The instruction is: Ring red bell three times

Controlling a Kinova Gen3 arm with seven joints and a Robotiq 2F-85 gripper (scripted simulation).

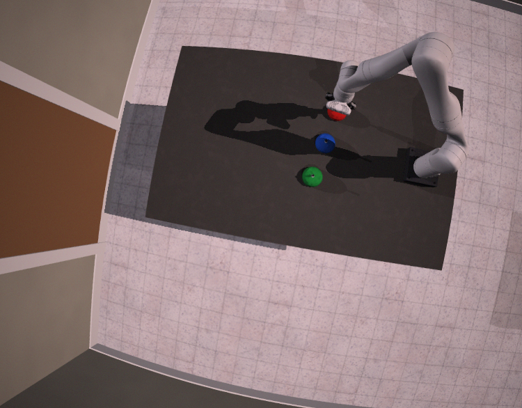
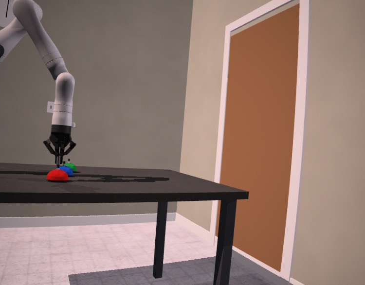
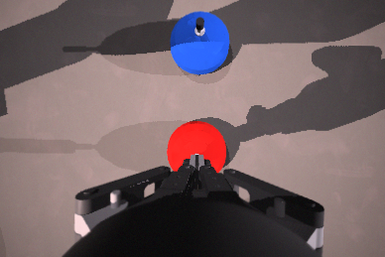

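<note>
You are looking at a dark table (image 1: 235, 206) with wide bare margins around three bells. The clenched, empty gripper (image 2: 58, 161) is standing upright on the red bell (image 2: 57, 175); the top and wrist views are showing the blue bell (image 3: 199, 49) well apart.

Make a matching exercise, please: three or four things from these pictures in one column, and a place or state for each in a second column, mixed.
1. red dome-shaped bell
2. blue dome-shaped bell
3. green dome-shaped bell
4. black two-finger gripper

A. middle of the row
B. jaws shut, holding nothing
C. directly under the jaws
D. far end of the row from the gripper

Pairs: 1-C, 2-A, 3-D, 4-B
</note>
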